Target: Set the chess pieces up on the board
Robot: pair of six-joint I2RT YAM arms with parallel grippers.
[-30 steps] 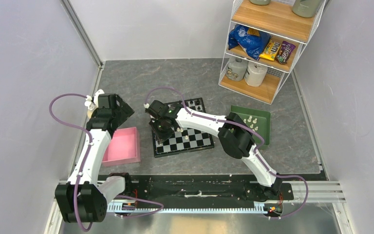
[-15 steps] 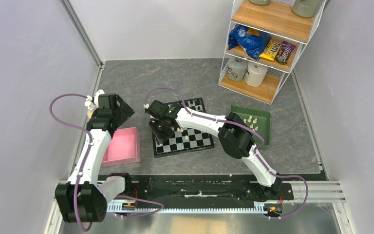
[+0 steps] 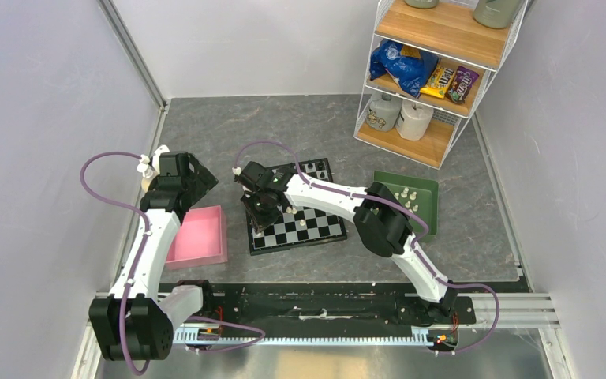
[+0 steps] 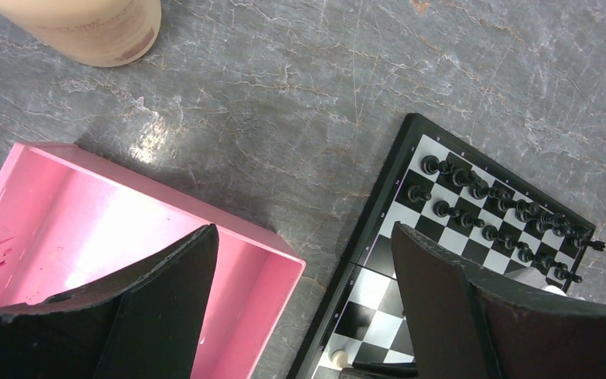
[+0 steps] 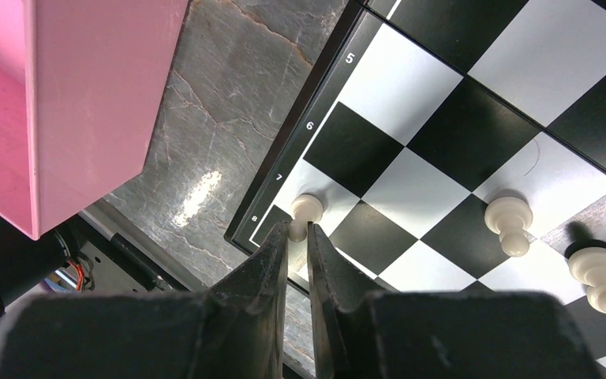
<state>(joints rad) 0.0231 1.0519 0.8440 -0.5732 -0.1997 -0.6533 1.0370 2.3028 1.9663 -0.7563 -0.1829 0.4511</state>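
Note:
The board lies mid-table. Black chess pieces stand along its far edge, and they also show in the left wrist view. My right gripper is shut on the head of a cream-white piece, which stands at the board's near left corner. In the top view the right gripper hangs over that corner. Three more white pieces stand nearby on the board. My left gripper is open and empty, above the gap between the pink tray and the board.
A pink tray lies left of the board. A green tray with several white pieces lies to the right. A beige bottle stands behind the pink tray. A wire shelf with goods stands far right.
My right gripper has stayed over the board's near left corner with the white piece in it. The left arm has not moved.

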